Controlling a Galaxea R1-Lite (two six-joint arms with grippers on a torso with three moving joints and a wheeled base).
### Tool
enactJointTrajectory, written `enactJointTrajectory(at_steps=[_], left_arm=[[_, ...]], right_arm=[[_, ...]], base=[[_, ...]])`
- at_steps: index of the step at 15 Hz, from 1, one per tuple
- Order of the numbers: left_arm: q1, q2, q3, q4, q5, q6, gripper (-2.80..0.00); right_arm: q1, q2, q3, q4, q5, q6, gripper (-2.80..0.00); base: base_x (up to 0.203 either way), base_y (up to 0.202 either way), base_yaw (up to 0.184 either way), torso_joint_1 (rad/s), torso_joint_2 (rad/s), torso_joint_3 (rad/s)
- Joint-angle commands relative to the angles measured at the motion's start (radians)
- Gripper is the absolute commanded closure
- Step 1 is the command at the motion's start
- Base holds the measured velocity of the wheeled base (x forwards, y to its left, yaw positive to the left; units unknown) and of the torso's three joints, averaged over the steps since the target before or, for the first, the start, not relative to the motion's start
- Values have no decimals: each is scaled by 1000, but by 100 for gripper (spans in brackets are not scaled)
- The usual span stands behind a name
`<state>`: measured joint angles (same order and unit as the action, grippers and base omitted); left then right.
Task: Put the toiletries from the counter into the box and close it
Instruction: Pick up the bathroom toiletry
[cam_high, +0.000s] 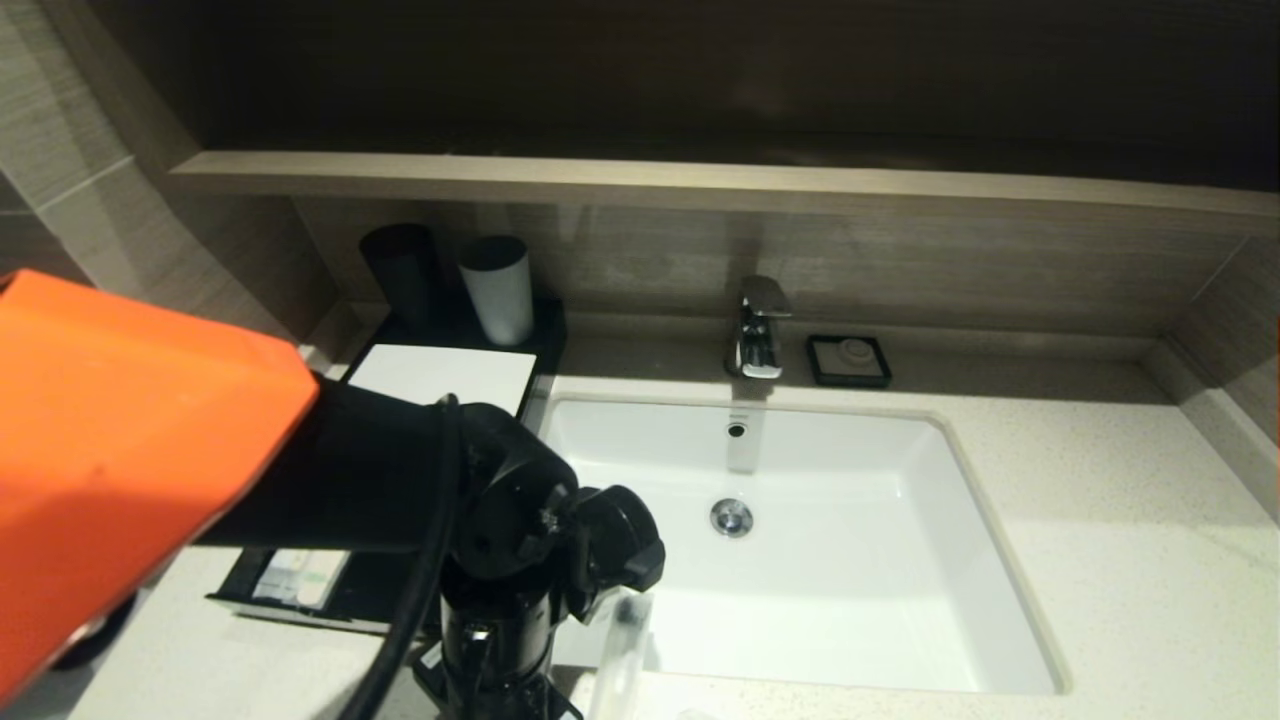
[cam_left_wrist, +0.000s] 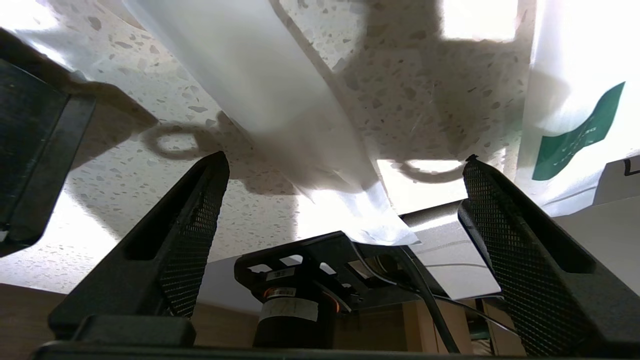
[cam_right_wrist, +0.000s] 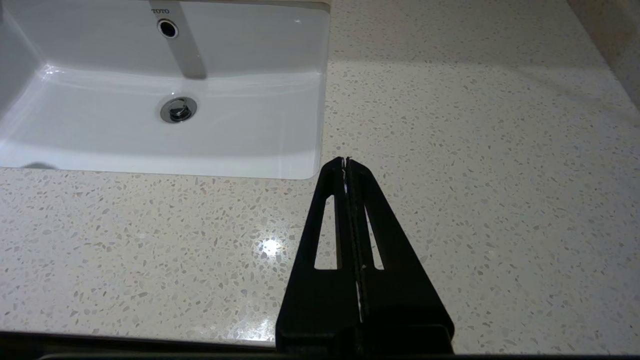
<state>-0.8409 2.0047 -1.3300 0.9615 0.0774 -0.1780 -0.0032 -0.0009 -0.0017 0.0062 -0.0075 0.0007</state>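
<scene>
Left gripper (cam_left_wrist: 345, 165) low over counter (cam_left_wrist: 150, 150), fingers spread wide around packet (cam_left_wrist: 280, 100); right gripper (cam_right_wrist: 346, 162) fingers pressed together, empty.

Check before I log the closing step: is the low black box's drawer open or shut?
Open: the low black box has its drawer pulled out toward the robot, with pale packets lying inside.

"TOTO" printed on basin (cam_right_wrist: 240, 45) back wall, above overflow hole. Green flag-shaped label on packet (cam_left_wrist: 575, 100) carries small pale print, not legible. Stickers on motor housing (cam_left_wrist: 290, 305): print too small to read.
</scene>
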Motion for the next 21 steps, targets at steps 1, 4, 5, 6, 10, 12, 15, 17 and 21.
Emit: enactJointTrajectory(at_steps=[1, 4, 5, 6, 10, 12, 15, 17, 21], left_arm=[[-1, 2, 0, 5, 2, -1, -280], [-3, 8, 5, 3, 25, -1, -280], [-3, 8, 5, 2, 27, -1, -280], [-3, 9, 5, 0, 27, -1, -280], [-3, 9, 6, -3, 25, -1, -280], [-3, 9, 6, -3, 27, -1, -280], [-3, 9, 6, -3, 28, -1, -280], [-3, 9, 6, -3, 28, -1, 0], [-3, 9, 6, -3, 28, -3, 0]], right_arm=[[0, -1, 0, 0, 0, -1, 0], [0, -1, 0, 0, 0, 0, 0], [0, -1, 0, 0, 0, 0, 0], [0, -1, 0, 0, 0, 0, 0], [0, -1, 0, 0, 0, -1, 0], [0, -1, 0, 0, 0, 1, 0], [0, 0, 0, 0, 0, -1, 0], [0, -1, 0, 0, 0, 1, 0], [0, -1, 0, 0, 0, -1, 0]], base=[[0, 0, 0, 0, 0, 0], [0, 0, 0, 0, 0, 0], [0, 0, 0, 0, 0, 0], [0, 0, 0, 0, 0, 0], [0, 0, 0, 0, 0, 0], [0, 0, 0, 0, 0, 0], [0, 0, 0, 0, 0, 0], [0, 0, 0, 0, 0, 0], [0, 0, 0, 0, 0, 0]])
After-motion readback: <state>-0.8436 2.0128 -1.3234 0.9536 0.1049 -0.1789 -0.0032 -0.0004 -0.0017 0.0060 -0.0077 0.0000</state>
